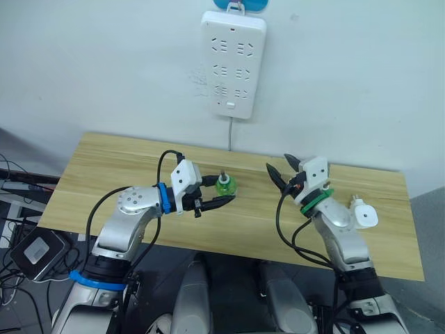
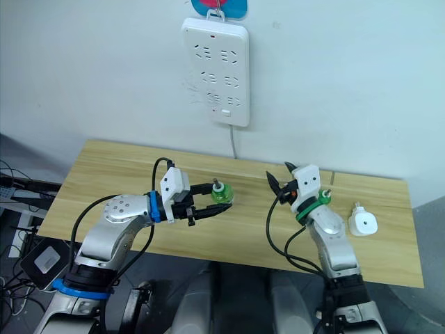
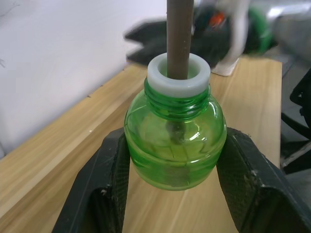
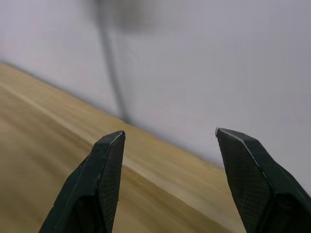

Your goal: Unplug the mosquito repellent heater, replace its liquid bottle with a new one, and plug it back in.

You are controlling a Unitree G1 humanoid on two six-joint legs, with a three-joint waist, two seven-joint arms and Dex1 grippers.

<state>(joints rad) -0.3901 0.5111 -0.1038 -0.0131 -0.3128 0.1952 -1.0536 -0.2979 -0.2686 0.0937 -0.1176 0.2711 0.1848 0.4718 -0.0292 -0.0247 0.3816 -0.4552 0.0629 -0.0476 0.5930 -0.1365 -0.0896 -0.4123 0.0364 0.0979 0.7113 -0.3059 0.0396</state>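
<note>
1. The left hand [image 1: 221,195] is clenched on a small green liquid bottle [image 1: 225,185], one black finger [image 3: 104,189] pressed to each side of its rounded body.
2. The bottle stands upright in that grip, with a white collar at its neck and a dark wick rod rising from the collar; it sits over the middle of the wooden tabletop [image 1: 104,167]. I cannot tell whether its base touches the wood.
3. The right hand [image 1: 281,169] is released, its two black fingers [image 4: 97,184] spread wide with nothing between them, held above the tabletop at about 3 o'clock from the bottle and well apart from it.
4. The mosquito repellent heater [image 2: 362,223], a small white rounded unit, lies on the tabletop at about 4 o'clock from the right hand, near the tabletop's right end, with a short stub pointing toward the wall.
5. A long white power strip [image 1: 233,64] hangs on the wall at 12 o'clock above the tabletop, from a blue hook [image 2: 219,7], with its cable [image 1: 230,132] running down behind the tabletop's far edge.
</note>
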